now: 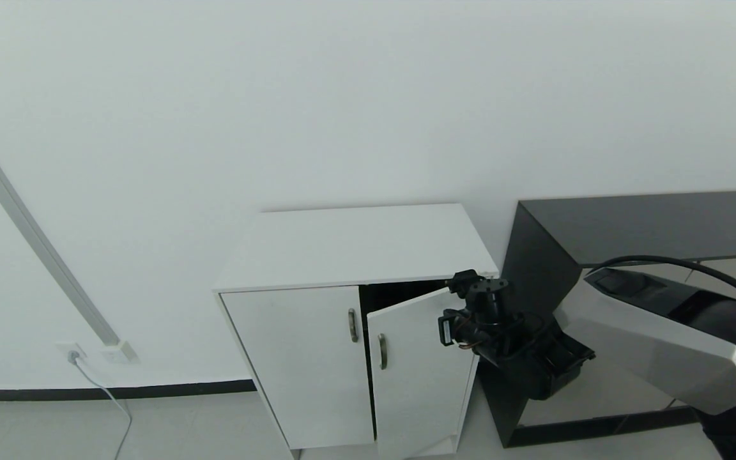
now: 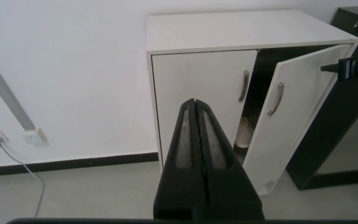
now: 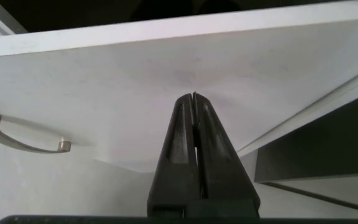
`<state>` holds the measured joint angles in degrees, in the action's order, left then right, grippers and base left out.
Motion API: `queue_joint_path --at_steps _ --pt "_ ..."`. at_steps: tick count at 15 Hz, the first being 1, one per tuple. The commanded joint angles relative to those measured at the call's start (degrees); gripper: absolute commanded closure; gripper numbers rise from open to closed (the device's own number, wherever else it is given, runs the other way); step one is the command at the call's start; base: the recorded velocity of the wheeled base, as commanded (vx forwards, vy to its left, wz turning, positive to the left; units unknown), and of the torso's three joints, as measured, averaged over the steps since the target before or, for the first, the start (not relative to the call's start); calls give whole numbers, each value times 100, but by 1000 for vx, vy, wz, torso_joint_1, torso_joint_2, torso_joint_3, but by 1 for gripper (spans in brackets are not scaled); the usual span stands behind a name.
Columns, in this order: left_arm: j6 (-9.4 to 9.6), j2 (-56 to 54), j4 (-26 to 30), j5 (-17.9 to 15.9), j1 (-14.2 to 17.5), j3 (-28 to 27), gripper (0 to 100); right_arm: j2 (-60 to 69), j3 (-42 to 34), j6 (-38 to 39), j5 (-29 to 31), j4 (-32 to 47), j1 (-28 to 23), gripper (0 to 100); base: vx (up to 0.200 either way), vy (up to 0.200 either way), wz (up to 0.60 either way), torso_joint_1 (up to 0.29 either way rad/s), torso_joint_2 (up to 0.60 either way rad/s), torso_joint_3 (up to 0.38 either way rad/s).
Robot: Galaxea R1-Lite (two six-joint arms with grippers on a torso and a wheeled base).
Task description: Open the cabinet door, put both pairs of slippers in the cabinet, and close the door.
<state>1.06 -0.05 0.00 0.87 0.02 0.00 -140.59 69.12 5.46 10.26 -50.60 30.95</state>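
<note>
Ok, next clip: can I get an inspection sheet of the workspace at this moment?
Surface: pale floor.
Job's things: white cabinet; left door closed, right door ajar; pale shape inside, possibly slippers, too small to tell.
Clutter: nothing seen.
Grippers: right gripper shut, tips at the right door's outer face near its top edge; left gripper shut, apart from the cabinet.
Cables: lead from a wall socket down to the floor.
Surroundings: white wall; black unit beside the cabinet.
</note>
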Motion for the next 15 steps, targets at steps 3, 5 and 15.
queue_joint_path --at_steps 3,5,15 --pt "-1 5 0 1 -2 0 100 -126 207 -1 2 59 -63 100 0 0 0 0 0 0" --pt "-1 5 0 1 6 0 100 -188 330 -1 2 130 -81 100 0 0 0 0 0 0" --pt "-1 5 0 1 6 0 100 -355 805 -1 -7 332 -142 100 0 0 0 0 0 0"
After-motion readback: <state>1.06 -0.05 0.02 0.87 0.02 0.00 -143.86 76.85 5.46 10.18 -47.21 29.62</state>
